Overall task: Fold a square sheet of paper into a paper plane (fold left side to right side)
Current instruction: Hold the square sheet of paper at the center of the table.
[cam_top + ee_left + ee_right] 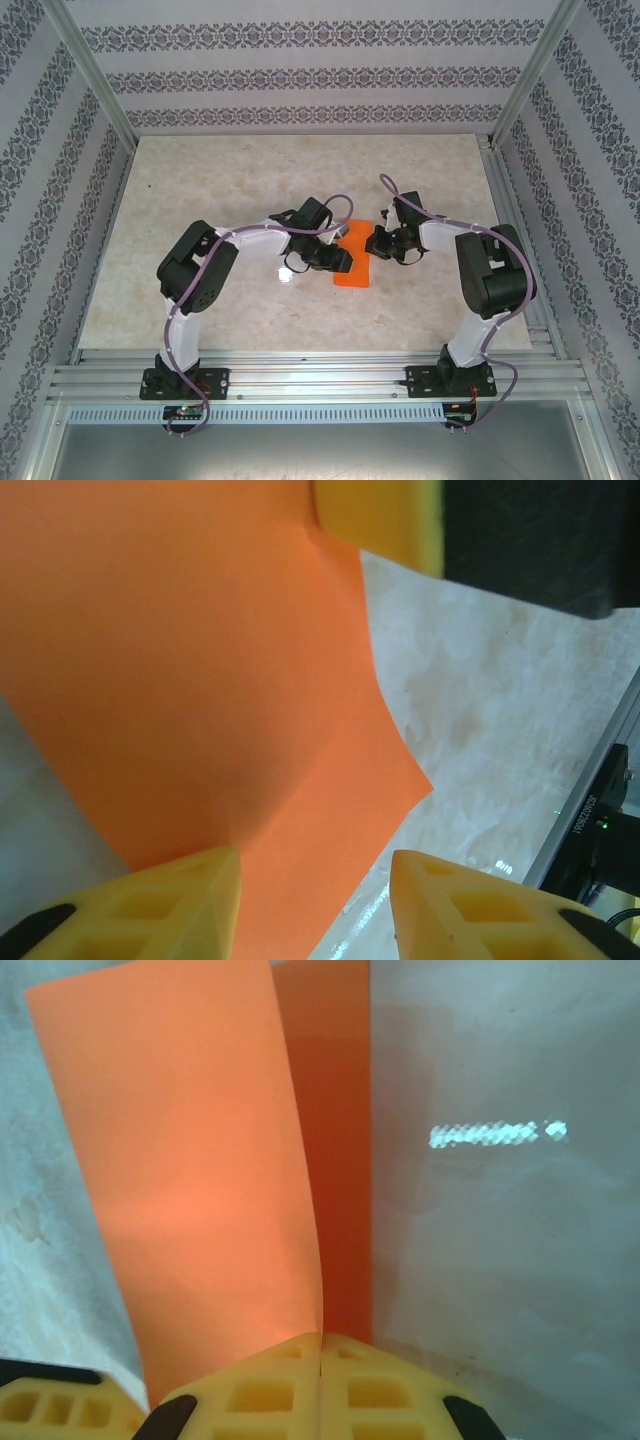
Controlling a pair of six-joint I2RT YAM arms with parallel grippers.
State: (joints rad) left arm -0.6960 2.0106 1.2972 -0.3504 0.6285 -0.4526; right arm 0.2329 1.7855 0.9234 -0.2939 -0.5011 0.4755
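**Editor:** What are we looking at?

**Photographer:** At the middle of the desk (200, 200), the square sheet of paper (352, 268) sits between two robot arms. Part of it lies flat on the marbled top and one flap is lifted, curling over. The right tool (320, 1345) is clenched, its yellow fingers meeting at the flap's edge with the paper apparently pinched between them. The left tool (315, 905) is released, jaws apart over a corner of the sheet and gripping nothing.

**Editor:** So what could spoil the fold?

**Photographer:** A single pinch is all that holds a thin, limp sheet (and nothing visibly pins the flat part down). If the right arm carries the flap across, the whole sheet could slide with it and the edges would land skewed. A hard pull might also tear or crumple the paper at the pinch. And the left tool's fingers are so close to the sheet that a small sideways move could catch the corner and drag it.
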